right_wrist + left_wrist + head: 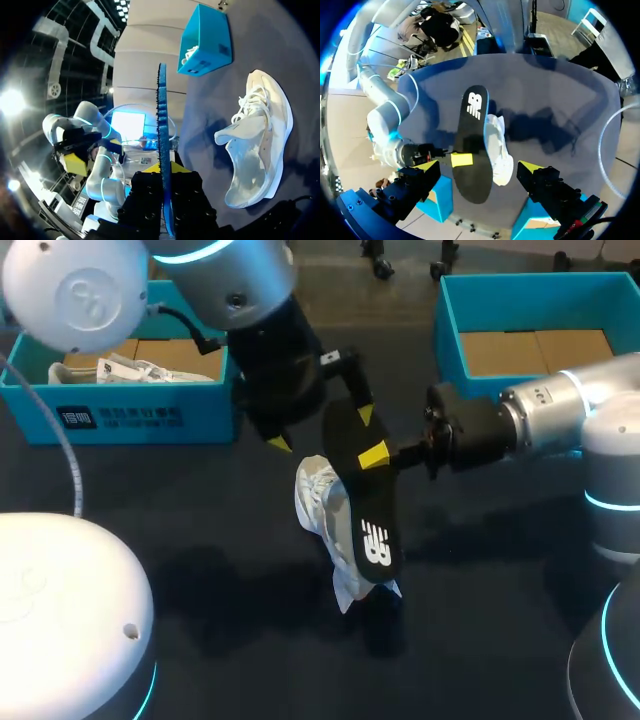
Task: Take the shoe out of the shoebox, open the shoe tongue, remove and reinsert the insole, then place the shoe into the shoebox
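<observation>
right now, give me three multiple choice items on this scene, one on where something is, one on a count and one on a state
1. Where is the white mesh sneaker?
A. in a shoebox
B. lying on the dark table
C. in the left gripper

2. How many blue shoeboxes stand on the table?
A. one
B. two
C. three

3. What state is the right gripper in?
A. open and empty
B. shut on the sneaker
C. shut on the black insole

Answers:
1. B, the right wrist view shows the sneaker lying on the table with no fingers on it.
2. B, the head view shows one box at the far left and one at the far right.
3. C, both yellow-tipped fingers press the insole from two sides.
</observation>
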Robot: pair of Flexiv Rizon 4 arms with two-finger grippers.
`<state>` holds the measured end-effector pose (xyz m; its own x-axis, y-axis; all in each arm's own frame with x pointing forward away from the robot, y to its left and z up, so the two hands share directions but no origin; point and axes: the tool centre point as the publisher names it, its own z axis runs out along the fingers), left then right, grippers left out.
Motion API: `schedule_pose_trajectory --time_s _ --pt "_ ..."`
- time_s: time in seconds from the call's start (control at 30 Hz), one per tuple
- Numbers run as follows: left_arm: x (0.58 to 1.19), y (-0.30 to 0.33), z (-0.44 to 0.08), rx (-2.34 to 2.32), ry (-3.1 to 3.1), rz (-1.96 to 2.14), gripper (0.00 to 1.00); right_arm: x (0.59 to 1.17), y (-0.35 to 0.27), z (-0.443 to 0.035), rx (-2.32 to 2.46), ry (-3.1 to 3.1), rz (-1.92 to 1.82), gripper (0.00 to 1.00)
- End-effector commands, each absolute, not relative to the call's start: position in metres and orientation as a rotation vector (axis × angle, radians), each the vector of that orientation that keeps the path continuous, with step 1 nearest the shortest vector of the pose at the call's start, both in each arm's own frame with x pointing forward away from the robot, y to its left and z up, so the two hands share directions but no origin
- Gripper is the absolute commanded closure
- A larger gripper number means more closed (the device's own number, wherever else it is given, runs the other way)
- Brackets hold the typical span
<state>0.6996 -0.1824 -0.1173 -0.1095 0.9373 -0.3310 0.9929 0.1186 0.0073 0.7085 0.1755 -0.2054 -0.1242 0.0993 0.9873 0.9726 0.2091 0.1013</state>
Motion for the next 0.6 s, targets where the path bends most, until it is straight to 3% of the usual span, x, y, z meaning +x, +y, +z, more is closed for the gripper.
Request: schedule_pose_trajectory --time_s 0.03,0.6 --pt "0.706 -0.196 -0.118 1.961 2.205 -0.223 0.00 0.710 0.180 -0.207 -1.079 -1.465 -1.073 1.00" --pt "0.717 -0.210 -0.123 2.025 2.209 -0.177 0.00 0.711 0.187 -0.205 -1.081 -1.474 -1.074 1.00"
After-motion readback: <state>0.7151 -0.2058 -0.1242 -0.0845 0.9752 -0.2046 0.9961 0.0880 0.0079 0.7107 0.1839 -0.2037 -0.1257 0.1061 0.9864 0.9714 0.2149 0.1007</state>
